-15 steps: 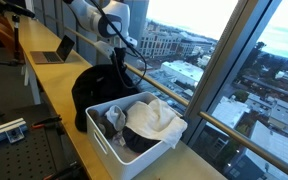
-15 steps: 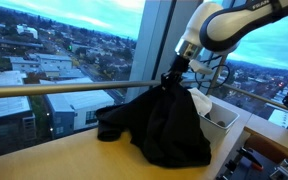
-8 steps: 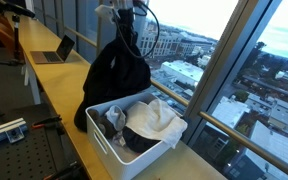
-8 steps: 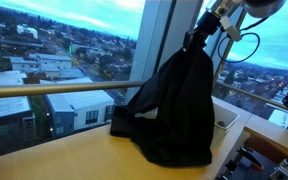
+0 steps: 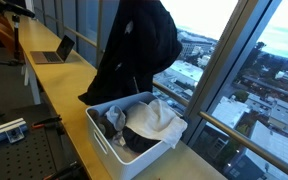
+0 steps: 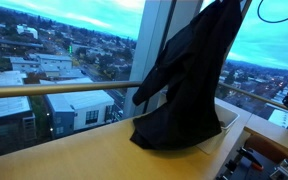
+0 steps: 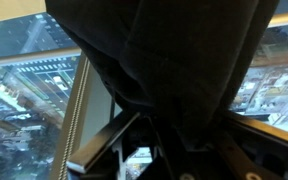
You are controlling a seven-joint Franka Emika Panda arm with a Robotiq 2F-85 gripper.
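Note:
A black garment [image 5: 134,45] hangs in the air above the wooden counter, its lower hem beside the white bin [image 5: 99,135]. In an exterior view it [image 6: 189,80] drapes down from the top edge in front of the window, with its bottom near the counter. The arm and gripper are above the frame in both exterior views. In the wrist view the garment [image 7: 174,60] fills most of the picture, and the dark gripper [image 7: 182,145] at the bottom is shut on the cloth, which bunches between its jaws.
The white bin holds a white cloth [image 5: 154,118] and other clothes; its edge also shows behind the garment [image 6: 227,122]. A laptop [image 5: 54,50] sits further along the counter [image 5: 54,95]. Large windows and a rail [image 6: 54,88] run along the counter's far side.
The garment has been lifted from lying heaped on the counter to hanging high. The arm has risen out of both exterior views.

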